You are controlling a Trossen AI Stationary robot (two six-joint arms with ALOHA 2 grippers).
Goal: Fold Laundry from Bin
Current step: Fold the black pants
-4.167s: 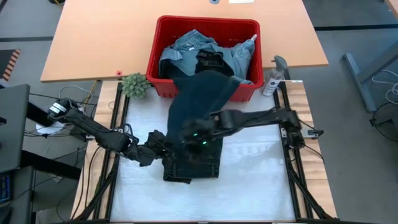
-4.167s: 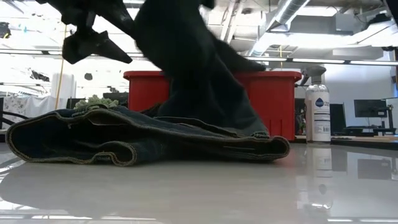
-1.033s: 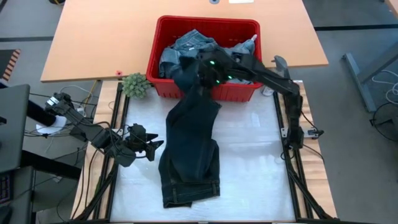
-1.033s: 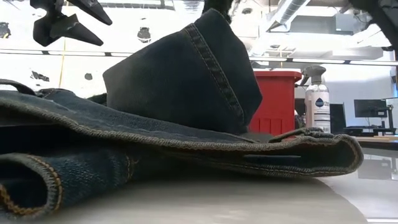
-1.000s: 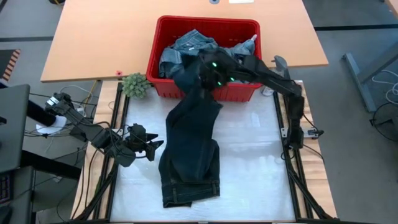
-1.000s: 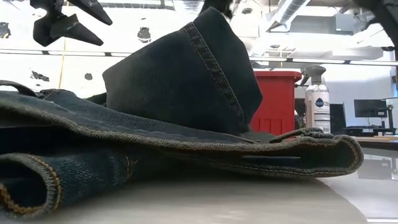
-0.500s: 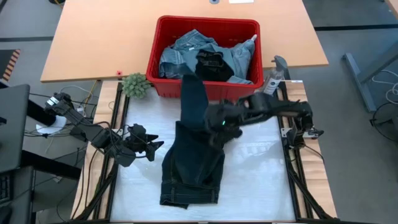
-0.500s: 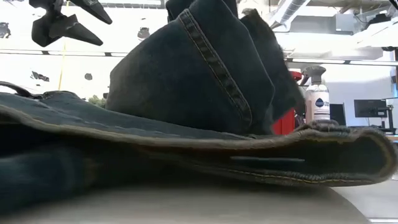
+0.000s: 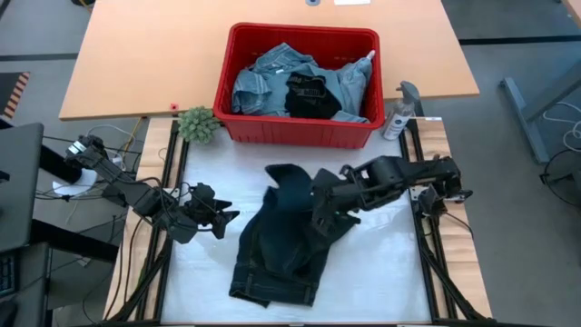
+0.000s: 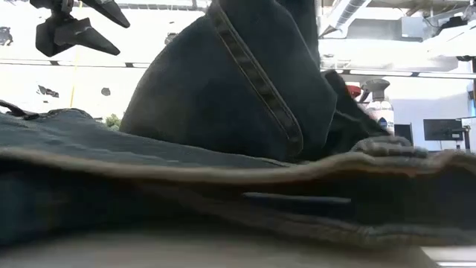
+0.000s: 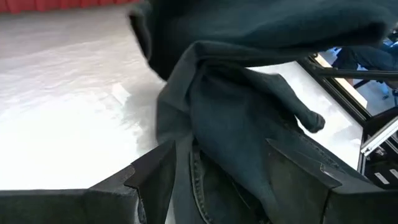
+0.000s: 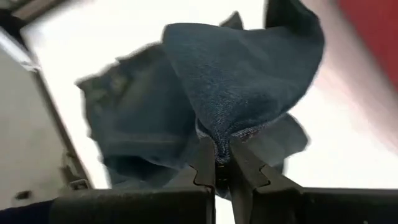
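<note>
A pair of dark denim jeans (image 9: 277,245) is seen lying crumpled on the white table surface (image 9: 381,263), in front of the red bin (image 9: 300,132). One leg is lifted and draped back over the rest of the garment, its hem end raised above the pile. That raised fabric is pinched between the pressed-together fingers of the right gripper (image 12: 222,163), which is held over the jeans' right side; in the right wrist view the cloth is seen fanning out beyond the fingertips. The left gripper (image 9: 218,218) is held just beside the jeans' left edge, above the table, with its fingers (image 11: 155,177) spread and nothing between them. Inside the bin, light blue denim pieces (image 9: 263,82) and a black garment (image 9: 309,95) are piled. A small green plant (image 9: 198,123) and a spray bottle (image 9: 398,113) are placed at the bin's two front corners.
</note>
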